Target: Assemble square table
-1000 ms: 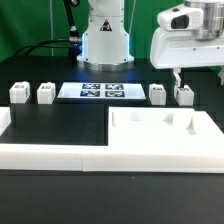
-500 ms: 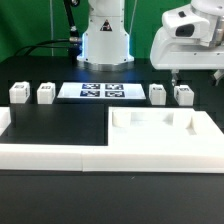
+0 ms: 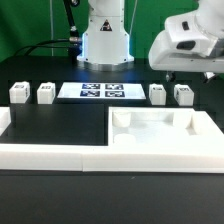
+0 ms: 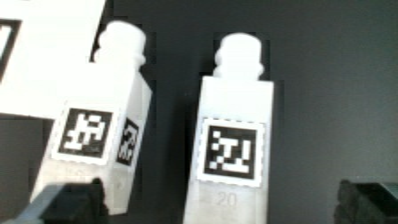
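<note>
The white square tabletop [image 3: 160, 133] lies at the exterior view's right, against the border wall. Four short white tagged legs lie flat in a row behind it: two at the left [image 3: 18, 93] [image 3: 45, 94] and two at the right [image 3: 157, 94] [image 3: 183, 95]. My gripper [image 3: 190, 70] hangs above the two right legs, clear of them. In the wrist view the gripper [image 4: 222, 205] is open. One tagged leg [image 4: 240, 125] lies in line between the dark fingertips [image 4: 71, 205] but below them. A second leg [image 4: 111, 110] lies beside it.
The marker board [image 3: 102, 91] lies between the two pairs of legs, in front of the robot base [image 3: 105, 40]. The long low white border wall [image 3: 50, 155] runs along the front, with a short stub at the left [image 3: 4, 122].
The gripper has drifted slightly to the exterior view's left. The legs have not moved.
</note>
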Motion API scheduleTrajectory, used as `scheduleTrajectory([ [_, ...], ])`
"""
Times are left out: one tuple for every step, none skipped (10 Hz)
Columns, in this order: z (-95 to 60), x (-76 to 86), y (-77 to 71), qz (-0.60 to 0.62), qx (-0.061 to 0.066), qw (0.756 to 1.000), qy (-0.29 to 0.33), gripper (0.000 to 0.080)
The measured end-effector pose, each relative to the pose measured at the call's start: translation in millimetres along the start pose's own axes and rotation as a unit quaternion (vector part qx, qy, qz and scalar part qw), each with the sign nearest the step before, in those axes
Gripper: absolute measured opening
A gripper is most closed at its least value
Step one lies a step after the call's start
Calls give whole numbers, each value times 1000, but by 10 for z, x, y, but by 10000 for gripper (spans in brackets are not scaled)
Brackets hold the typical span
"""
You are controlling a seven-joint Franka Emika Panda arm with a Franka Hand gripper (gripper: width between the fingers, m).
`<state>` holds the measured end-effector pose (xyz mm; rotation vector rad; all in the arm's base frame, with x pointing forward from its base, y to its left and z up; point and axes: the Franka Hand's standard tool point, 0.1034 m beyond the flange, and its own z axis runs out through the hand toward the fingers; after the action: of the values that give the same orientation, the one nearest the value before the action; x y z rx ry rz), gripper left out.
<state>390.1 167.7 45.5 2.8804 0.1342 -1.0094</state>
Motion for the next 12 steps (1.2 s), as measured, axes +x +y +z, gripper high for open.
scheduleTrajectory([
  [29, -45, 28, -1, -7, 999, -40, 649],
  [40, -35, 32, -2, -10, 997, -73, 649],
  [38, 31, 8, -3, -7, 998, -62, 649],
  [93, 24, -37, 6, 0, 998, -70, 649],
  [150, 51, -80, 11, 12, 996, -84, 649],
  [194, 75, -96, 14, 19, 995, -92, 649],
  [237, 80, -103, 19, 28, 995, -98, 649],
  [295, 92, -124, 27, 41, 993, -105, 649],
  [347, 92, -140, 27, 40, 993, -110, 649],
  [346, 92, -139, 26, 40, 993, -109, 649],
  [349, 91, -139, 26, 40, 993, -110, 649],
  [351, 91, -139, 26, 40, 993, -110, 649],
])
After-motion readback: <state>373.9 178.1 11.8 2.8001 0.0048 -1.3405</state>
